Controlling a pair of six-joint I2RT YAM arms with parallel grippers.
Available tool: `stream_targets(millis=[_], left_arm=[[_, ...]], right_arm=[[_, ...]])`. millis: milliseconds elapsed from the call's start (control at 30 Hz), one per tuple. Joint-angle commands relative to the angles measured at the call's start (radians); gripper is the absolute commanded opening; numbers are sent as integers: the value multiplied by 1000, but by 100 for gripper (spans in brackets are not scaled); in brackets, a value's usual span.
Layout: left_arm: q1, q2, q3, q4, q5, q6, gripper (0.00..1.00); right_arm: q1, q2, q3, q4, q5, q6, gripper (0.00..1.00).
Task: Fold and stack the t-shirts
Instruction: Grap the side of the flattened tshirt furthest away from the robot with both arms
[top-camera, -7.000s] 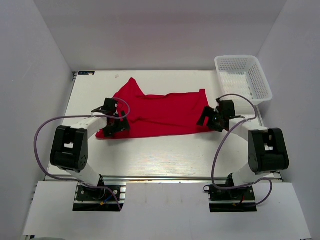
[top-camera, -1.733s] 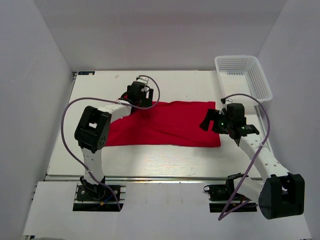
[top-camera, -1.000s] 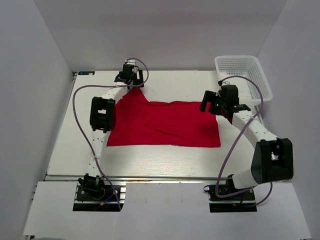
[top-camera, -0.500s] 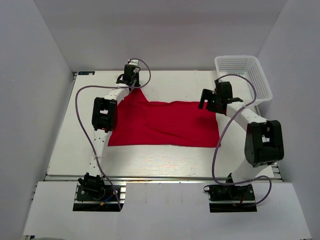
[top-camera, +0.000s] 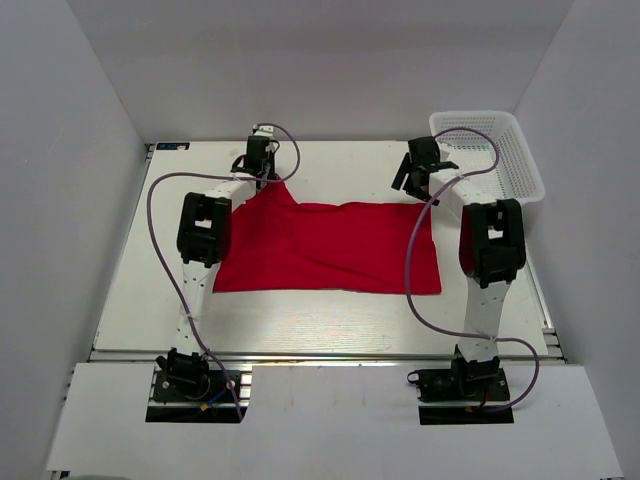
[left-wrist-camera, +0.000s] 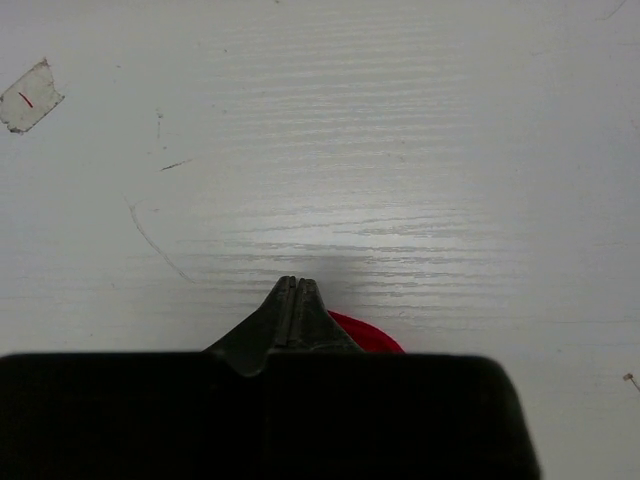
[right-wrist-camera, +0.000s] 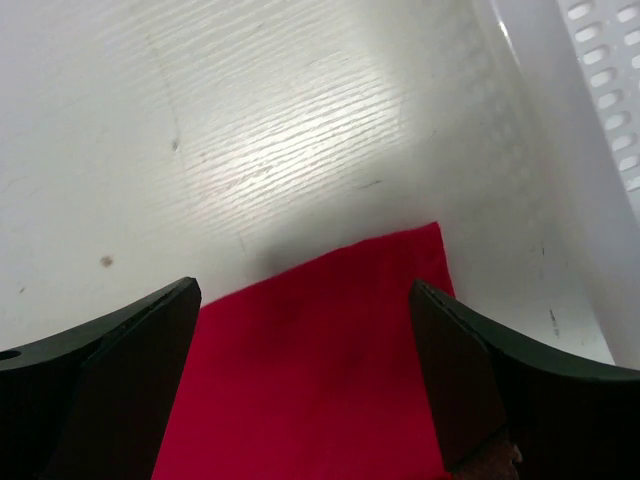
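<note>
The red t-shirt (top-camera: 325, 245) lies spread flat on the white table, with one corner drawn to a peak at the far left. My left gripper (top-camera: 262, 162) sits at that peak. In the left wrist view its fingers (left-wrist-camera: 297, 300) are pressed together, and a bit of red t-shirt (left-wrist-camera: 372, 337) shows right beside them. My right gripper (top-camera: 414, 172) hovers open by the shirt's far right corner. In the right wrist view that t-shirt corner (right-wrist-camera: 340, 340) lies between the spread fingers of my right gripper (right-wrist-camera: 302, 290), untouched.
A white mesh basket (top-camera: 490, 150) stands at the far right, just beyond my right gripper; its wall (right-wrist-camera: 590, 110) fills the right edge of the right wrist view. A scrap of tape (left-wrist-camera: 28, 95) is stuck on the table ahead of my left gripper.
My left gripper has shut at the shirt's far left peak. My right arm has swung farther back, from over the shirt's right edge to its far right corner, still open.
</note>
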Motion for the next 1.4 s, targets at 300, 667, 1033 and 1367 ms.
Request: stream_targets(millis=[300,667,1033,1367], left_arm=[[-1,-155,-86,33,35,7,0],[-1,-422,-376,179,89,7,0],[-1,-634,-649,247,89,-23,0],[-1,-991,-1010,256,-39,-105,0]], right_arm=[[6,182,166,-122,160,65,89],[6,188,152,-109,153,42,44],[9,13,-23,-73,173,33,0],[7,-188,-178,-44,197,10,0]])
